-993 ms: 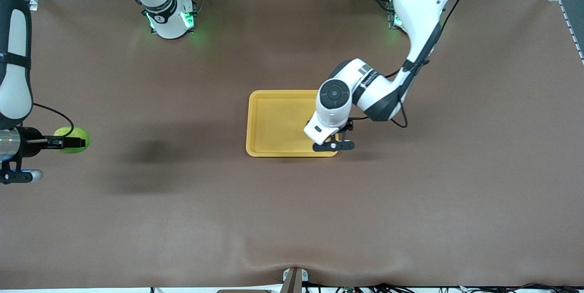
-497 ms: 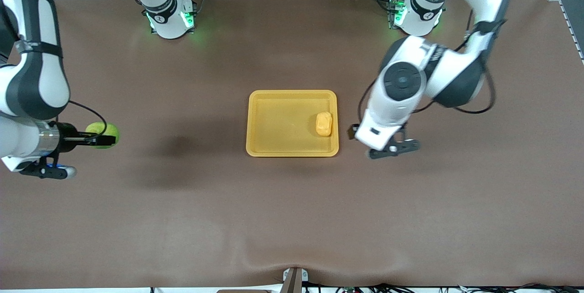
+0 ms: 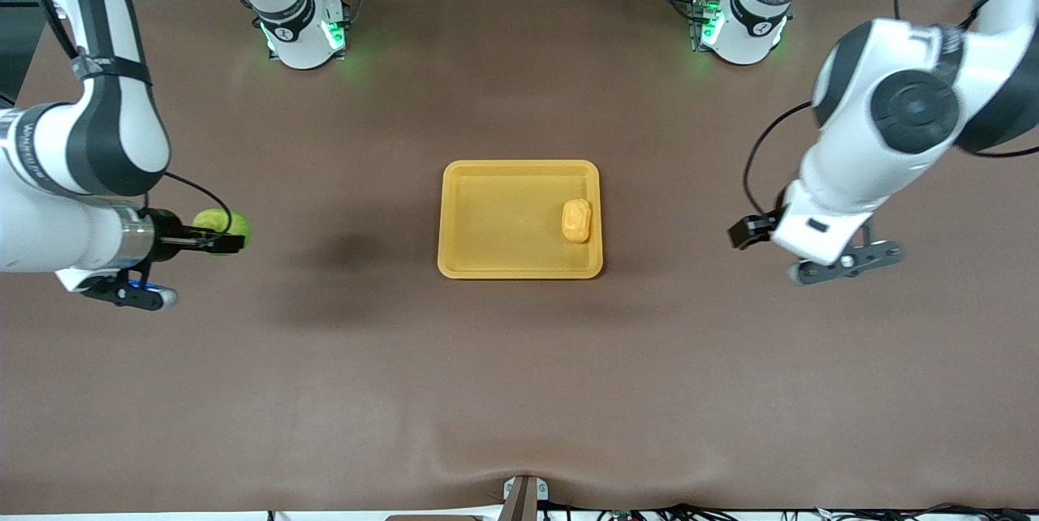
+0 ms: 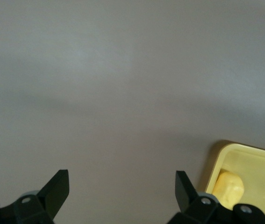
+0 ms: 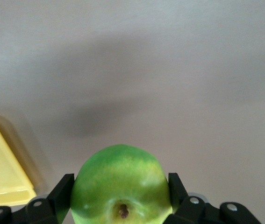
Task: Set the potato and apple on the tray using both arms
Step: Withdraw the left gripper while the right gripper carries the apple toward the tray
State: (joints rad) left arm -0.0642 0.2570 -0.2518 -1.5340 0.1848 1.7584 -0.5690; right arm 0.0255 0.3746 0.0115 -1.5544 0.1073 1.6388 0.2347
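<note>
Two arms are in view from the front. The potato (image 3: 576, 221) lies in the tray (image 3: 495, 217), at its end toward the left arm, exposed since the left arm drew off it. The left hand (image 3: 844, 261) has swung well clear of the tray, now over bare tabletop (image 3: 519, 391) toward the left arm's end. The right hand (image 3: 217, 238) has advanced toward the tray with the apple (image 3: 221, 227), over the tabletop at the right arm's end, still well apart from the tray.

Left wrist view: the left hand (image 4: 122, 191) is released, fingers spread and empty; tray corner (image 4: 216, 156) and potato (image 4: 228, 186) show just past one finger.

Right wrist view: the right hand (image 5: 121, 193) is clenched on the apple (image 5: 120, 184), stem dimple facing the camera, with the tray (image 5: 1, 172) ahead.
</note>
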